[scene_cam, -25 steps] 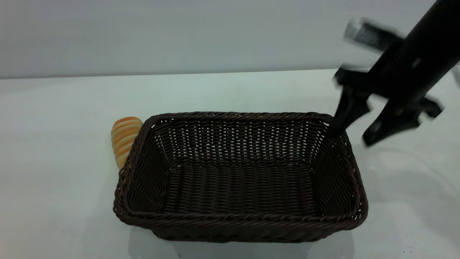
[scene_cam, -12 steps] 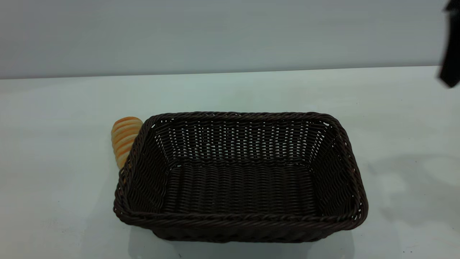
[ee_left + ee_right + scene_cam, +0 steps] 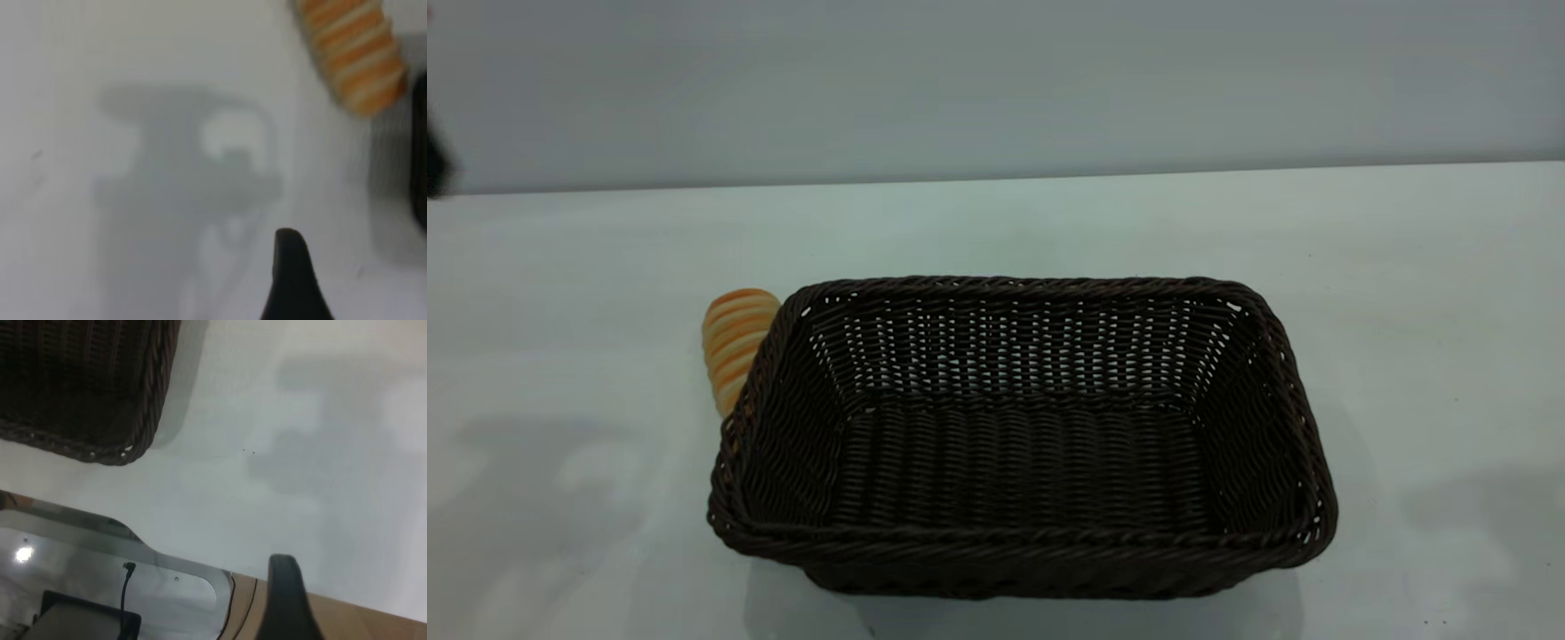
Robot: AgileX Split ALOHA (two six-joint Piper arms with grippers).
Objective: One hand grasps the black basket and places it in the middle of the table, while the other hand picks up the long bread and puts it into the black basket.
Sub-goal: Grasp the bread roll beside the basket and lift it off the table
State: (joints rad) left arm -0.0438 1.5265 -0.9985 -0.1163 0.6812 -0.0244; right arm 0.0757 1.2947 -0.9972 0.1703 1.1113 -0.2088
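Currently the black basket (image 3: pixel 1021 436) sits upright near the middle of the table (image 3: pixel 1423 293), open side up, nothing inside it. The long bread (image 3: pixel 734 347) lies on the table just beside the basket's left wall, at the far left corner, close to or touching the braided rim; part of it is hidden behind the wicker, so contact cannot be confirmed.

Left arm: only a dark sliver shows at the left edge of the exterior view, above the table's far edge. In the left wrist view, 1 black fingertip (image 3: pixel 290 277) hangs over bare table, its shadow spread on the surface beneath, with the bread (image 3: pixel 350 53) well apart from it. Cannot tell whether this gripper is open or closed; nothing is seen held.

Right arm: not seen in the exterior view. The right wrist view shows 1 black fingertip (image 3: pixel 285 600) above the table near its edge, with a basket corner (image 3: pixel 87 387) well apart from it. Open or closed: cannot tell.
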